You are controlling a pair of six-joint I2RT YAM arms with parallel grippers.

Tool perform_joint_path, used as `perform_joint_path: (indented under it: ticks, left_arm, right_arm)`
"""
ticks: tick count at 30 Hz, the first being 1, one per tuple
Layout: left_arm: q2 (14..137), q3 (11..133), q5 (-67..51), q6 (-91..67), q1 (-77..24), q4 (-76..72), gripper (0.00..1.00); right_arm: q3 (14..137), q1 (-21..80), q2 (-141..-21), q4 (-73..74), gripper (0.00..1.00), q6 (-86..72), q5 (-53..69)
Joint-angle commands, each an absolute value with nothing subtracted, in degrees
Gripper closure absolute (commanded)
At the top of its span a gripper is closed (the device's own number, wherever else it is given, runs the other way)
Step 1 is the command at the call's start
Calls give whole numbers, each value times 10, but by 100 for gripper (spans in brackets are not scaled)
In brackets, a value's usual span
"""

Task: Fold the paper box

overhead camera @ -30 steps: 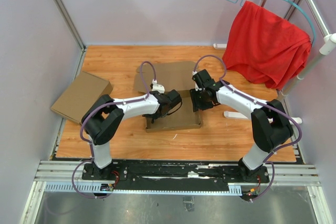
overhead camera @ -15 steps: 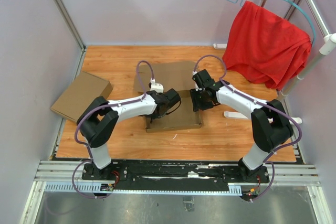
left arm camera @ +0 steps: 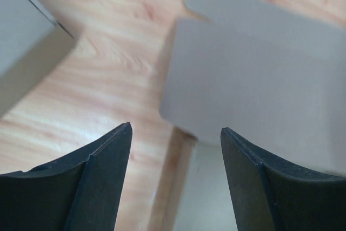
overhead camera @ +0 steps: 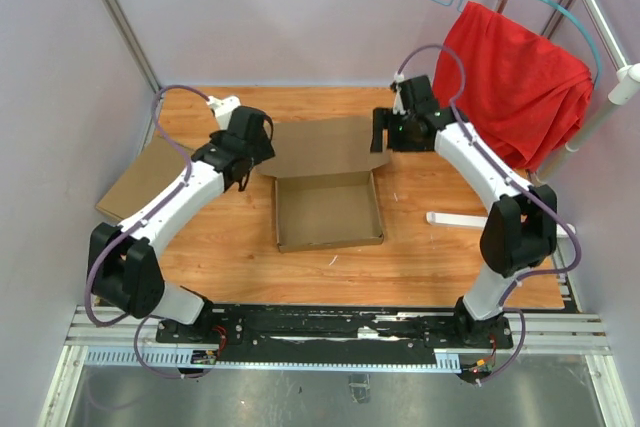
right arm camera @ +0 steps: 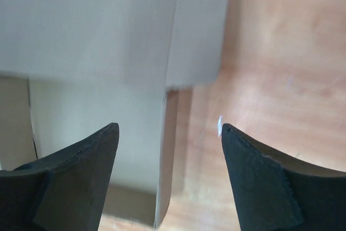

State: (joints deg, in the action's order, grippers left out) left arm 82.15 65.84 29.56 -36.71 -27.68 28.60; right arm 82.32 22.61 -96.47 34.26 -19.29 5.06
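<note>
Top view: paper box (overhead camera: 328, 212) mid-desk (overhead camera: 440, 267), tray formed, lid open toward far side; left fingers (overhead camera: 247, 159) by lid's left corner, right fingers (overhead camera: 384, 133) by right corner; tan box (overhead camera: 140, 182) at left edge. Left wrist: fingers apart, empty; lid corner below. Right wrist: fingers apart, empty; lid corner below.

Surfaces noted: paper box (overhead camera: 328, 209), brown cardboard, matt, smooth inner face. Second box (overhead camera: 140, 185) at far left, lighter tan cardboard, matt. Table (overhead camera: 430, 267), wood-grain top with a faint sheen. Cloth (overhead camera: 505, 82) at far right, red fabric, soft and creased. Left gripper (left arm camera: 175, 128) and right gripper (right arm camera: 168, 126), matt black, plastic-looking fingers.
</note>
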Motion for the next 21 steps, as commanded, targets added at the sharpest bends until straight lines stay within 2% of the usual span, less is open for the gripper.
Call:
perform_joint_path:
  ticks: [1, 5, 8, 21]
  left_arm:
    - [852, 686, 227, -312, -223, 201, 27]
    - [933, 724, 194, -301, -198, 202, 28]
    - [977, 715, 174, -308, -180, 181, 29]
    - [1004, 660, 119, -324, -138, 120, 31]
  right_arm:
    - [952, 166, -1056, 364, 21, -169, 101]
    - [1082, 123, -1170, 409, 21, -178, 142]
    - [1118, 108, -1217, 415, 21, -195, 155]
    - [1059, 101, -1256, 345, 22, -215, 263]
